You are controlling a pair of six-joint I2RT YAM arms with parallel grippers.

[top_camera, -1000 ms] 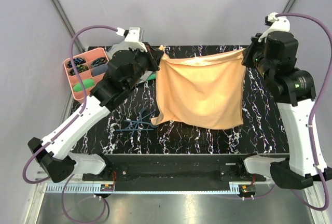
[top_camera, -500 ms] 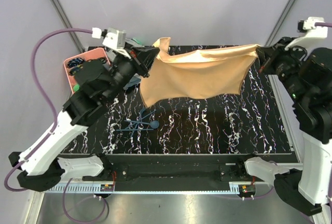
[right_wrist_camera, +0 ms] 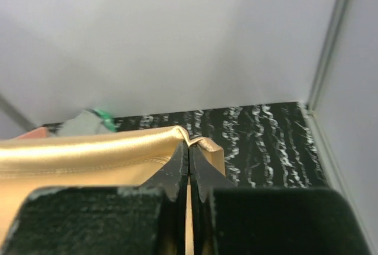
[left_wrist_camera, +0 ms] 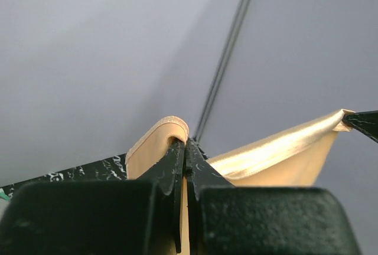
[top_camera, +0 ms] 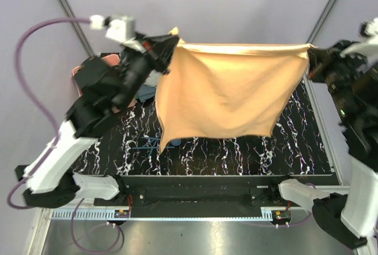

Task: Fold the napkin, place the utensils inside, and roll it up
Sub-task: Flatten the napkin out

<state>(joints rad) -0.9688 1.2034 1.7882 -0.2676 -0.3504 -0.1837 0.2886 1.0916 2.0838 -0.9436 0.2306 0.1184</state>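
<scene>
- Item: large satiny peach-orange cloth napkin, lifted clear of the black white-veined surface. Hung as a taut sheet above the far half, lower hem loose over the middle.
- Left tool: clamped shut on the napkin's upper left corner, above the far left part of the surface. Small loop of hem curling out past the tips in the left wrist view.
- Right tool: pinched closed on the upper right corner, above the far right corner of the surface.
- Slim dark blue plastic utensils: lying in a loose heap toward the near left of the surface, partly hidden behind the napkin's lower left corner.
- Handling, as judged: light, limp, no stiffness of its own. Sheen suggesting a slippery weave, liable to slide out of a shallow pinch. Prone to billow and to settle creased. Best taken at the corners or along the hemmed edge, deep between the pads, both top corners kept level.
- Against half a second earlier: top edge then lower and sagging, cloth bunched and slanted. Now raised, pulled straight, hanging flat and reaching nearer the near edge. Both arms higher and wider apart. Utensils unmoved.
</scene>
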